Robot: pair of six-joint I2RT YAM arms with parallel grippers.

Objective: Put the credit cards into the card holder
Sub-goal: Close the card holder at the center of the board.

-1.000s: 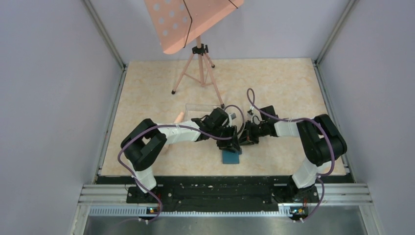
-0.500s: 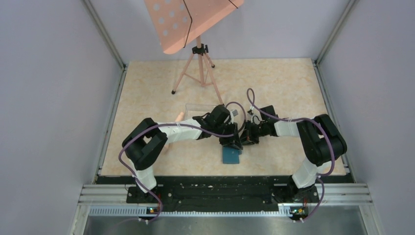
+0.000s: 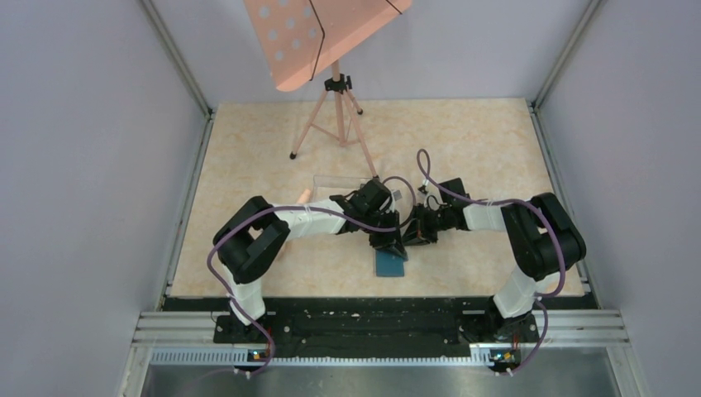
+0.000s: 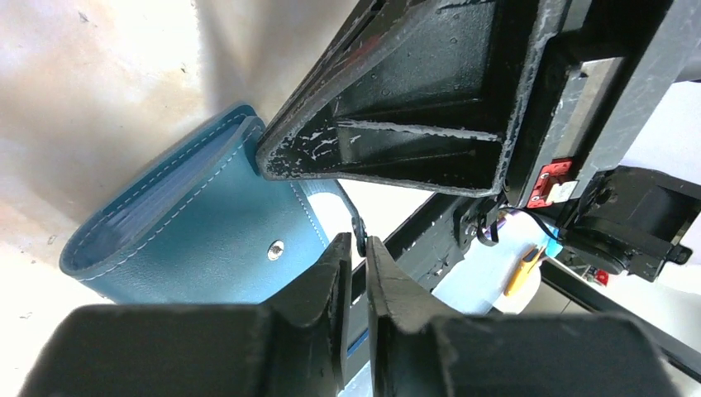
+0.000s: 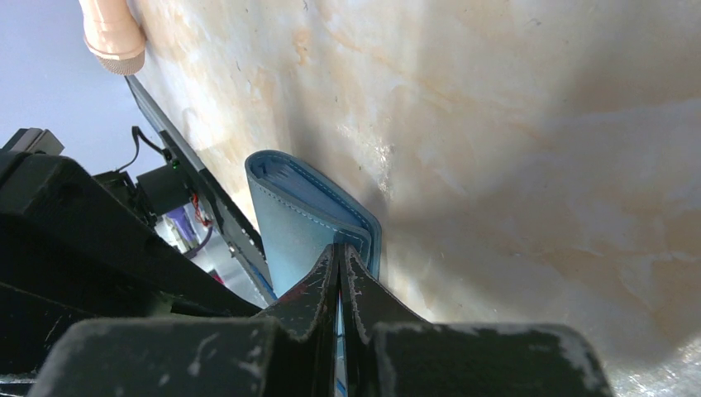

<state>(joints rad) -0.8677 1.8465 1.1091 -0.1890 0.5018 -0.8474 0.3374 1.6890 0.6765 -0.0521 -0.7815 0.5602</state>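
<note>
The teal card holder lies near the table's front edge, partly lifted between both grippers. In the left wrist view its teal outside and light stud show. My left gripper is shut on the thin dark snap tab. My right gripper is shut on the edge of a light blue inner flap. In the top view the left gripper and the right gripper nearly touch above the card holder. The credit cards do not show in any view.
A clear plastic box stands just behind the left wrist. A peach music stand on a tripod stands at the back, with one leg's foot near the box. A peach rounded end shows in the right wrist view.
The left arm has drawn in slightly to the right, and its gripper has closed further. The right arm and the card holder have barely moved.
</note>
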